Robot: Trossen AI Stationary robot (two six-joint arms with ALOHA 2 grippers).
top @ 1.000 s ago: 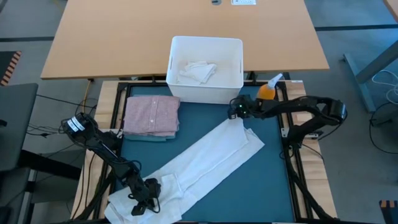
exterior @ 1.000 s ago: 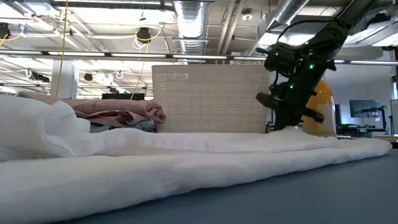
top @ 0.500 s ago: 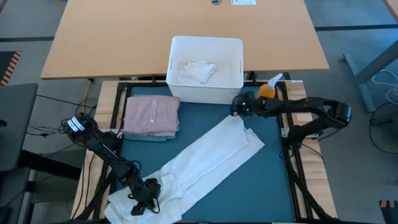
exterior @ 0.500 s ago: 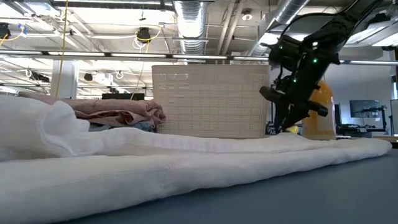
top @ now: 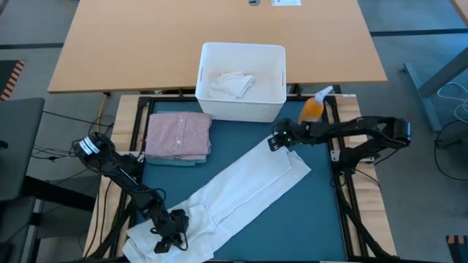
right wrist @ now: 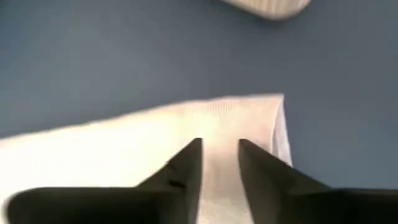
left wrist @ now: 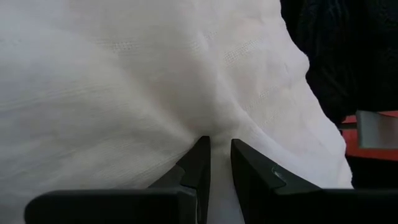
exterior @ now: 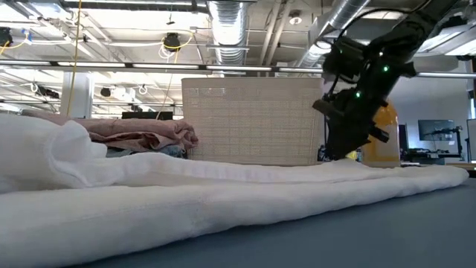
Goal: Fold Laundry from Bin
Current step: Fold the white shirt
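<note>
Since 1 second ago, right gripper [top: 272,143] has released the long white cloth [top: 234,191] and lifted; fingers [right wrist: 186,168] stand narrowly parted above its far corner. Left gripper [top: 162,247] pinches the near end. Cloth lies diagonally across the mat [top: 322,219]: soft, light, limp; grasp corners.

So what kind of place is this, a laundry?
More likely a robotics lab or workshop: bare ceiling ducts and hanging cables overhead, a monitor in the background, and a wooden workbench beside the robot's table.
</note>
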